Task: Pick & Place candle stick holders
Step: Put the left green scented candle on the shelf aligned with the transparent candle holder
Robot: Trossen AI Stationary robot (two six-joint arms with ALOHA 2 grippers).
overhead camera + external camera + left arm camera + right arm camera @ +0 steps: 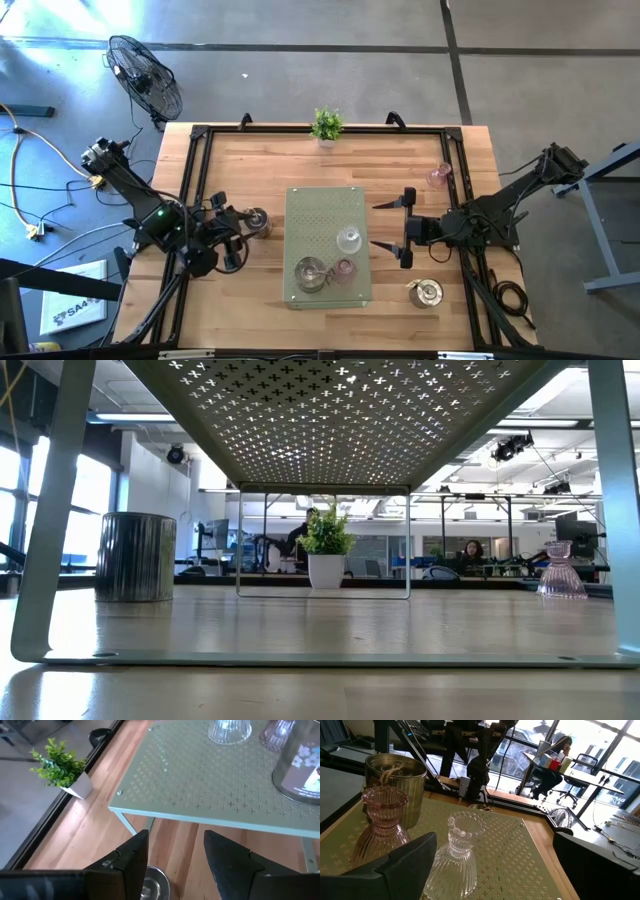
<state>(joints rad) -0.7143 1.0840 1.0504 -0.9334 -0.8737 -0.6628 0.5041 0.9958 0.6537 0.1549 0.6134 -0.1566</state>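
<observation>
Working both grippers at the green shelf (325, 215), we had three holders already on it.

Our left gripper (240, 237) hung with fingers apart, a silver holder (258, 222) between them and just ahead on the table, the shelf's edge beyond it. Our right gripper (392, 230) stood wide and empty at the shelf's other side, the clear cup (348, 239) just ahead of its fingertips, the pink cup (345, 268) beside that and the silver tin (311, 273) farther in. On either side of the right arm, a second pink cup (439, 176) and another silver holder (425, 292) sat on the table, well apart from each other.
</observation>
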